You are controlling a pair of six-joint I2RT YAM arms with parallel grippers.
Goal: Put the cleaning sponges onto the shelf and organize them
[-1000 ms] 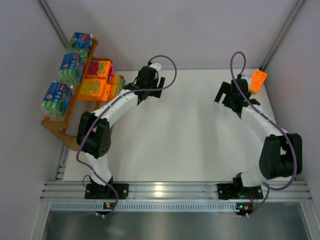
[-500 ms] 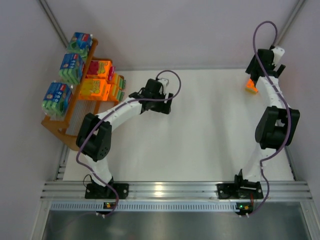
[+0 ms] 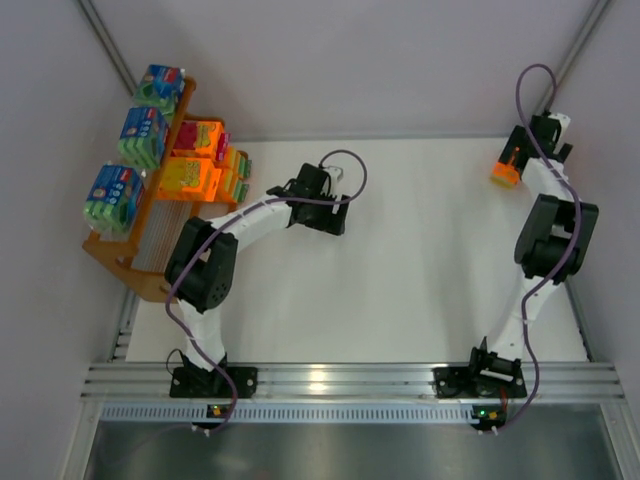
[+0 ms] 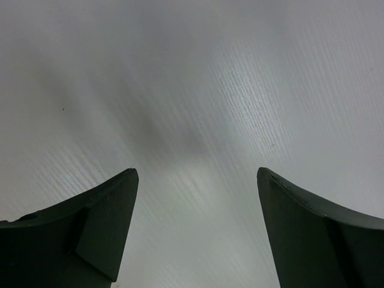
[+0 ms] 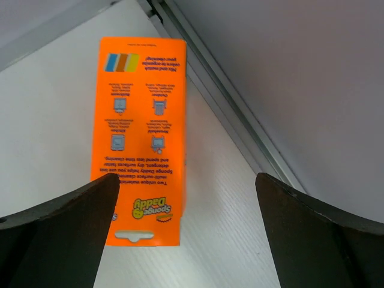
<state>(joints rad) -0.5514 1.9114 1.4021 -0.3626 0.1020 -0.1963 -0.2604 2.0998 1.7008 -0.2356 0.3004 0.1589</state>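
Left: left arm [image 3: 205, 270] folded sharply at the elbow above its near-edge base, forearm stretched rightward and away. Left gripper [image 3: 330, 212] aimed downward, fingers [image 4: 102, 228] spread wide, nothing between.

Right: right arm [image 3: 548, 240] extended almost straight from its base toward the far right corner. Right gripper [image 3: 530, 140] spread fully, fingers clasping nothing.

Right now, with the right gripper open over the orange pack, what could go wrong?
The orange pack sits toward one finger of the right gripper, not centred; closing may pinch only its edge or push it.
The edge rail runs close beside the pack, so a finger might strike it.
The shelf is across the table: a long carry on a weak grip.
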